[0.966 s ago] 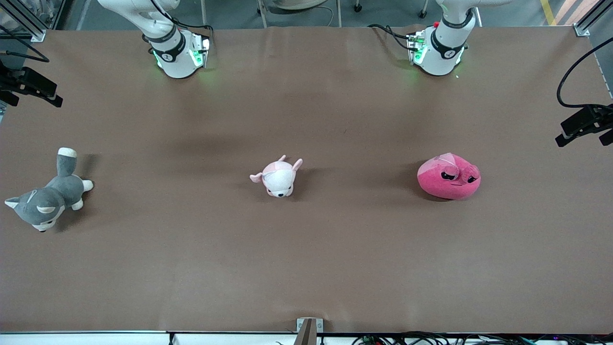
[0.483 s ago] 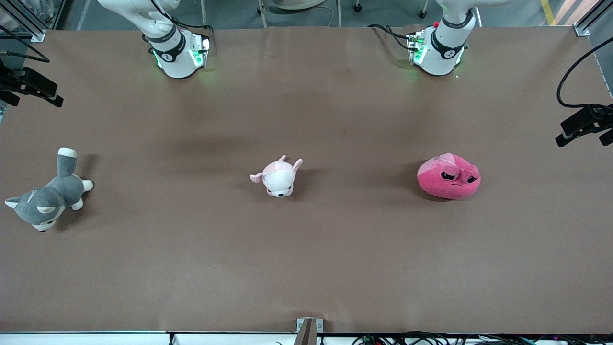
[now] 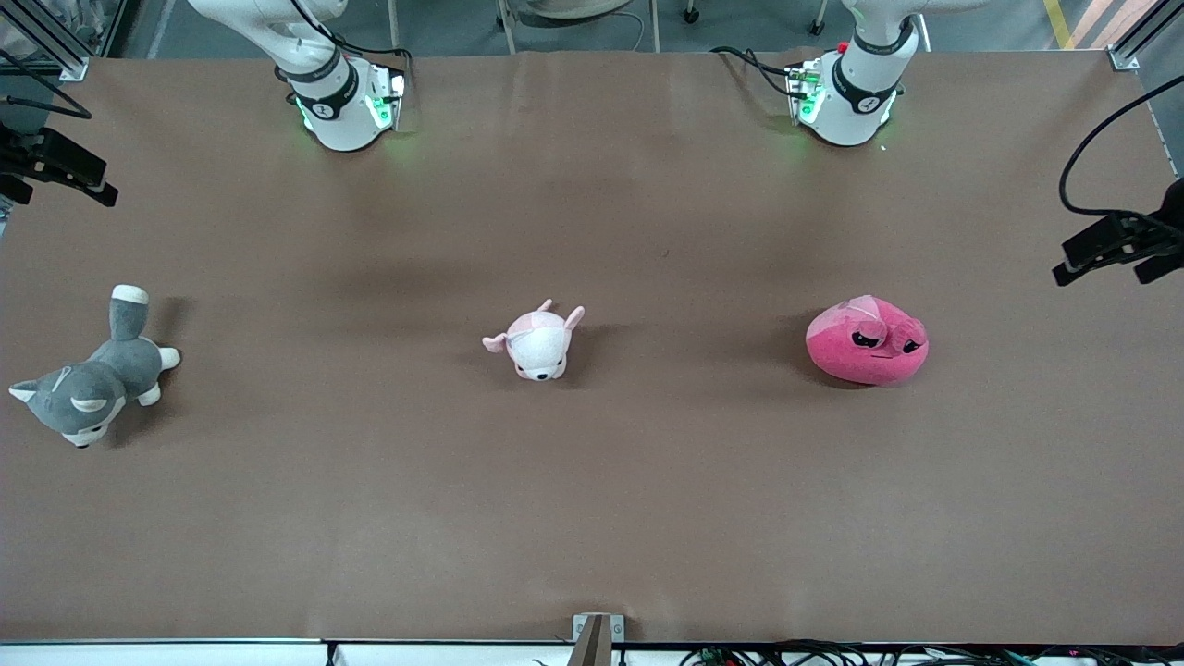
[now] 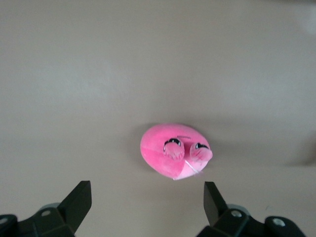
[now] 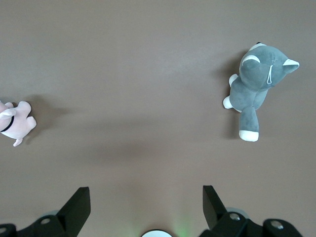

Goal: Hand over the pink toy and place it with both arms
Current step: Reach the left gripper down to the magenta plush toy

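The pink toy point(image 3: 867, 340) is a deep magenta blob with sleepy eyes. It lies on the brown table toward the left arm's end. It also shows in the left wrist view point(image 4: 174, 151). My left gripper point(image 3: 1101, 270) hangs high in the air at the table's edge on that end; in its wrist view the left gripper point(image 4: 147, 203) is open and empty, well above the toy. My right gripper point(image 3: 69, 196) is high at the other end; in its wrist view the right gripper point(image 5: 146, 203) is open and empty over bare table.
A small pale pink-and-white plush point(image 3: 536, 342) lies mid-table and also shows in the right wrist view point(image 5: 15, 122). A grey-and-white dog plush point(image 3: 92, 384) lies toward the right arm's end and also shows there point(image 5: 254, 86). The arm bases point(image 3: 342, 102) point(image 3: 846, 97) stand along the table's back edge.
My left gripper has shifted a little inward over the table's end. My right gripper has barely moved. The toys have not moved.
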You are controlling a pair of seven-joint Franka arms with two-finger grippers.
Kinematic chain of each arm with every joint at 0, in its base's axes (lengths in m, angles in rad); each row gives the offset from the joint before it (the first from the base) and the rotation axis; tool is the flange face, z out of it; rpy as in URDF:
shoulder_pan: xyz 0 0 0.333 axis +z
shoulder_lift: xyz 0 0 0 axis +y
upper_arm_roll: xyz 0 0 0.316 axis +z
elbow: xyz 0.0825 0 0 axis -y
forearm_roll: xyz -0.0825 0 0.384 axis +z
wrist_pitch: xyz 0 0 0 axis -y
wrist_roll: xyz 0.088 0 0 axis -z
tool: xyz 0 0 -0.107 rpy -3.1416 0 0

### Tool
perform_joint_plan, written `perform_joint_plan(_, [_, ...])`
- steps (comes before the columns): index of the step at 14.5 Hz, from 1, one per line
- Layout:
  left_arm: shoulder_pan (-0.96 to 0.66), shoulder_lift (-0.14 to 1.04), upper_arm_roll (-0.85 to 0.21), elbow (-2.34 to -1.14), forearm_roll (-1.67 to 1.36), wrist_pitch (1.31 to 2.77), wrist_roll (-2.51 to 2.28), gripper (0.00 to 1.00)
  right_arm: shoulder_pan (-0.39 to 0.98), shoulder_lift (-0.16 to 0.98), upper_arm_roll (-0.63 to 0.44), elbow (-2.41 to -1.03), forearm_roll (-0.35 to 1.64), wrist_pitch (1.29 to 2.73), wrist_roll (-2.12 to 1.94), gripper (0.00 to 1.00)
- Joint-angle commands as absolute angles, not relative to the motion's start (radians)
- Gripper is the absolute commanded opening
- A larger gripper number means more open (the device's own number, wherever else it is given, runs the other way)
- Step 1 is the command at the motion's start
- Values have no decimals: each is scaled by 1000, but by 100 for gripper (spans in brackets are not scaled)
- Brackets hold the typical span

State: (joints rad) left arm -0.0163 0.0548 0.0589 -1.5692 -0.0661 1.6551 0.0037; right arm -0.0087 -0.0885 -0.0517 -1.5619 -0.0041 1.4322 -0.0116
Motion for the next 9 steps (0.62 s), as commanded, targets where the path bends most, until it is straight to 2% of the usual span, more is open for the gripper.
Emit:
perform_joint_plan(1, [-43,124,61,-1574,-60,1644,-46,100,-23,-46,-54,-1560,-26,1446,-18,100])
perform_joint_plan(5, [-81,225,61,-1585,-48,1655,-104,100,-38,-2,-55,-1560,-28,1486,-21,100])
perform_joint_plan(9, [-106,239,63,-1733,-46,1819,-123,100,-51,64,-55,-1557,-29,1500,-21,100])
